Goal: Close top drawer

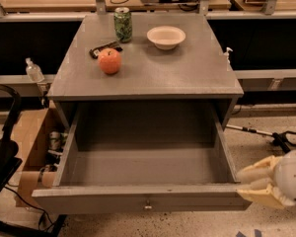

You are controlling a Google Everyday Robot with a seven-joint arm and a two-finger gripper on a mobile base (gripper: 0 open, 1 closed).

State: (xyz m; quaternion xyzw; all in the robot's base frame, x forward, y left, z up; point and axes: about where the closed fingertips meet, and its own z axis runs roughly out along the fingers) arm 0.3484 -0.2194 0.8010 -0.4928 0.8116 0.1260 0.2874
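Top drawer (148,202) stands wide open. My gripper (246,182) is near rt, just beside drawer front's rt end; it's partly open; can't tell if closing. Apple (110,60), soda can (123,24), bowl (166,37) on cabinet top (187,73).
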